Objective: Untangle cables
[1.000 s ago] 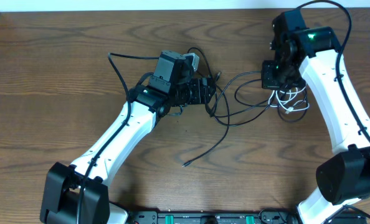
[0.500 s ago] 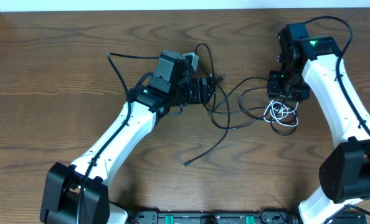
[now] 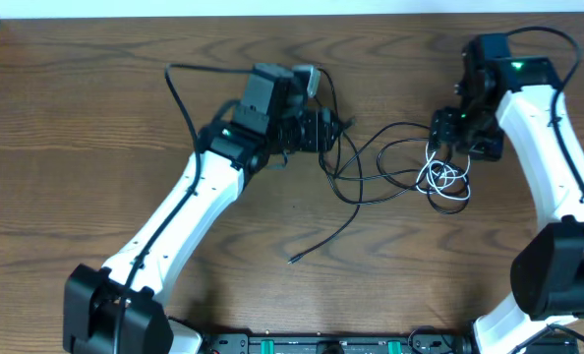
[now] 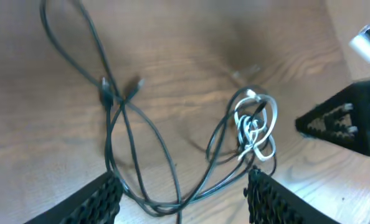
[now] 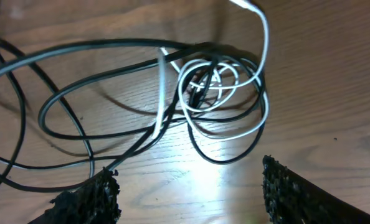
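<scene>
Long black cables lie in loose crossed loops on the wooden table between my two arms. One free plug end trails toward the front. A short white cable lies coiled on the right, tangled with a black loop. My left gripper is open over the left side of the loops; in the left wrist view the black cables run across the table between its fingers. Just behind the white coil, my right gripper is open with nothing between its fingers.
The table's back edge runs along the top of the overhead view. The thick black cable of the left arm arcs behind it. My right gripper's black body shows at the right in the left wrist view.
My right gripper has opened and let go of the white cable, which now lies on the table; that arm has moved right. My left gripper has shifted slightly toward the back.
</scene>
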